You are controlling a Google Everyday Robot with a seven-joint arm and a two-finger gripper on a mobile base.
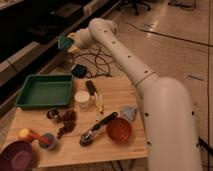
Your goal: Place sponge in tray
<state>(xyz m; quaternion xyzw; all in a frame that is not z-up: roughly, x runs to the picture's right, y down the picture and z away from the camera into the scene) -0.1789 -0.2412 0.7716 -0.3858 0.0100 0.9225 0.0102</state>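
Observation:
My gripper (68,45) is raised well above the floor, beyond the table's far edge, up and to the right of the tray. It is shut on the sponge (64,42), a teal block with a yellowish side. The green tray (26,98) lies on the far left part of the wooden table (117,90) and has nothing in it. The sponge hangs higher than the tray and past its far right corner.
On the table are a white cup (82,99), a black-handled tool (92,89), a scoop (96,131), an orange bowl (119,131), a purple bowl (17,156), dark grapes (67,122) and a grey-blue object (129,112). A dark box with cables (79,70) lies on the floor behind the table.

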